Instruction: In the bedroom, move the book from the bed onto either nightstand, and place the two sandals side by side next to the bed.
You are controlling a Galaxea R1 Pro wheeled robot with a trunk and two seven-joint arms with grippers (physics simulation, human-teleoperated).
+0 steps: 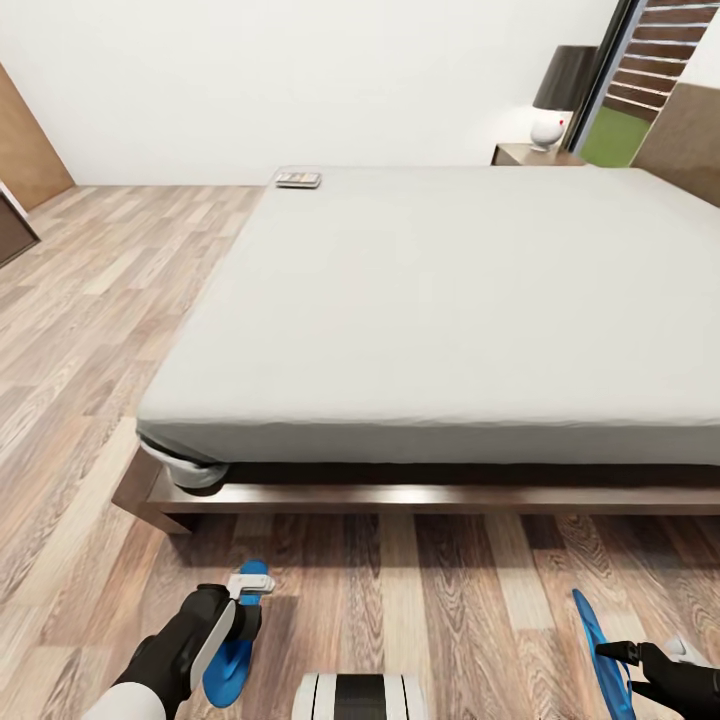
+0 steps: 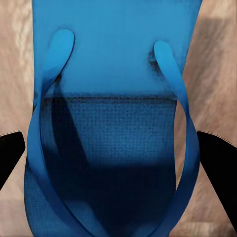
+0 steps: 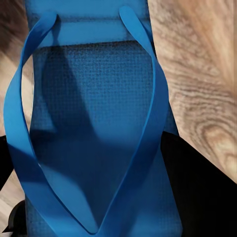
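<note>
Two blue sandals are sitting at the bottom of the frame, one under each arm. Left sandal [image 1: 232, 650] is held up off the floor [image 1: 90, 320], its long axis pointing toward the bed [image 1: 440, 300]; the left tool [image 1: 246, 590] is gripping it, fingers closed on its sides. Right sandal [image 1: 596, 655] is standing on edge, gripped by the closed right tool [image 1: 622, 655]. They are well apart. Far off, upper left, the book [image 1: 298, 180] is resting on the bed's corner.
</note>
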